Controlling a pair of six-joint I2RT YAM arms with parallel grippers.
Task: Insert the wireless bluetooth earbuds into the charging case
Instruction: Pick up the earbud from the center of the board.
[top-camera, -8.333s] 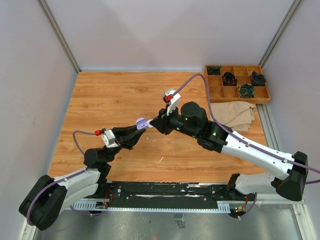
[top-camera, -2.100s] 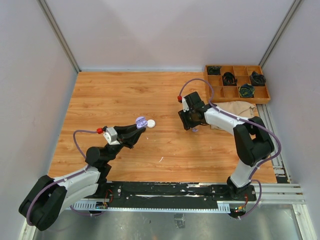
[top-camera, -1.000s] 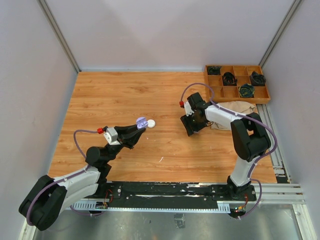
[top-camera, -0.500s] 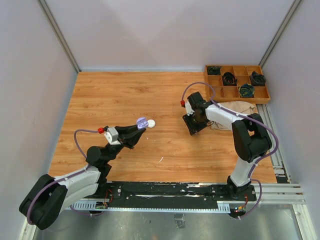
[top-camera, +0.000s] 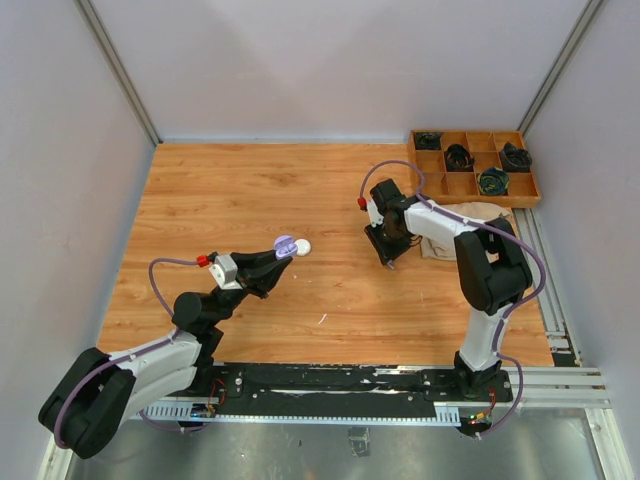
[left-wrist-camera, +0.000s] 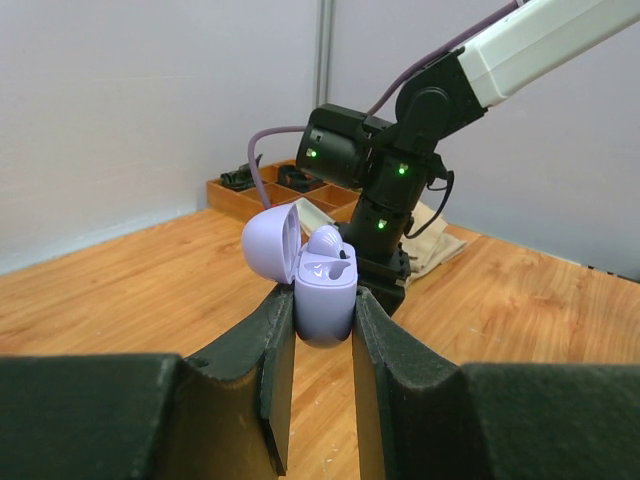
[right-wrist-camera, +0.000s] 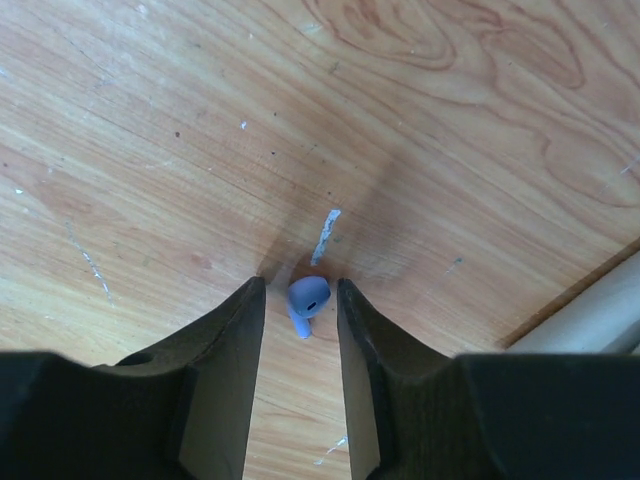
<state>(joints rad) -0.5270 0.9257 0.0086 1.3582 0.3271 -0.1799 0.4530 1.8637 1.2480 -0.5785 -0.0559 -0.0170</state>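
My left gripper (left-wrist-camera: 322, 299) is shut on the lilac charging case (left-wrist-camera: 326, 292) and holds it above the table with its lid open. One lilac earbud (left-wrist-camera: 324, 240) sits in the case. The case also shows in the top view (top-camera: 284, 245). My right gripper (right-wrist-camera: 300, 290) points straight down at the table, its jaws open. A second lilac earbud (right-wrist-camera: 308, 297) lies on the wood between its fingertips, with a small gap on each side. In the top view the right gripper (top-camera: 390, 256) is right of centre, and the earbud's tip shows at the end of its fingers.
A small white round object (top-camera: 302, 246) lies just right of the held case. A wooden compartment tray (top-camera: 476, 203) with dark items stands at the back right. A folded beige cloth (top-camera: 472, 226) lies in front of it, close to my right gripper.
The right arm left the held case, swung right and lowered its gripper to the table beside the cloth, shifting slightly in the last second. The left arm and case have stayed still.
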